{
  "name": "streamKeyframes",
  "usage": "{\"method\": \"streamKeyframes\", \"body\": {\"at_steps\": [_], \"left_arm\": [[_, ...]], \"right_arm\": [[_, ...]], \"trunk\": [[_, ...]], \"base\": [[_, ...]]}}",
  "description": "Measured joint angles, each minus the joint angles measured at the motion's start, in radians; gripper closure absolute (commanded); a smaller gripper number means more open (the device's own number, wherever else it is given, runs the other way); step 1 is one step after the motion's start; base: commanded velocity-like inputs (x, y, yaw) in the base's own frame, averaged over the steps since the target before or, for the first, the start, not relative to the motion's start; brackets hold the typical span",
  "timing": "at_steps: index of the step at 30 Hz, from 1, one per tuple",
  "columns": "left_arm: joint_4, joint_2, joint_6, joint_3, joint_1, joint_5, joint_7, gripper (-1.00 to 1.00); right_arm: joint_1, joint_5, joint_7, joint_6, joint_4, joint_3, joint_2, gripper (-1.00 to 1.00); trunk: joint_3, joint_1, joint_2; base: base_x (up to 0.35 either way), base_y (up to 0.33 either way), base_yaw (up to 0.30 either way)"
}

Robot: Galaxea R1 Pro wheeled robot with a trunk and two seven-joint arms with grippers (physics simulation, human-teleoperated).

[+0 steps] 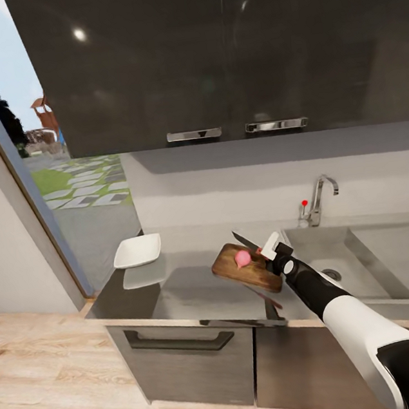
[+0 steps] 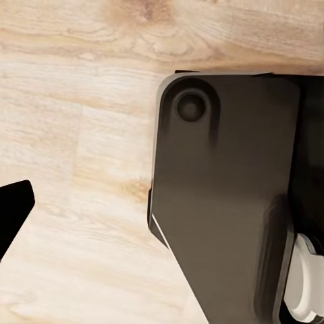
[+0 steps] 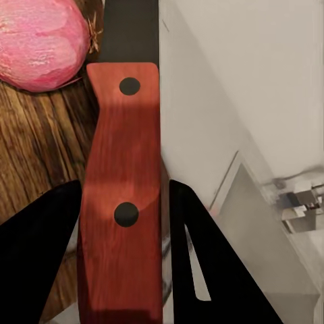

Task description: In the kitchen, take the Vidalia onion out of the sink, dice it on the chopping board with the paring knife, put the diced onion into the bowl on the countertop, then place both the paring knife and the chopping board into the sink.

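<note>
Right wrist view shows our right end effector (image 3: 121,223) clamped on the paring knife (image 3: 123,182) by its red handle; the pink onion (image 1: 242,258) lies just beyond the fingers on the chopping board (image 1: 249,268), beside the sink (image 1: 342,257) on the bench (image 1: 177,286)

free: countertop (image 1: 178,293) between bowl (image 1: 137,251) and chopping board (image 1: 249,267) | obstacles: tap (image 1: 317,198), overhead cabinets (image 1: 222,52)

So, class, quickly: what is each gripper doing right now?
Left gripper: holding nothing.
Right gripper: closed on the paring knife, beside the onion.
</note>
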Motion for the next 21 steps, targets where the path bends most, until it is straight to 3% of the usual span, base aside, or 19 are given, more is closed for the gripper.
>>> {"method": "streamKeyframes", "body": {"at_steps": [21], "left_arm": [[0.000, -0.001, 0.000, -0.001, 0.000, 0.000, 0.000, -1.00]], "right_arm": [[0.000, 0.009, -0.006, -0.001, 0.070, 0.002, 0.016, 1.00]], "trunk": [[0.000, 0.000, 0.000]], "base": [[0.005, 0.000, 0.000]]}}
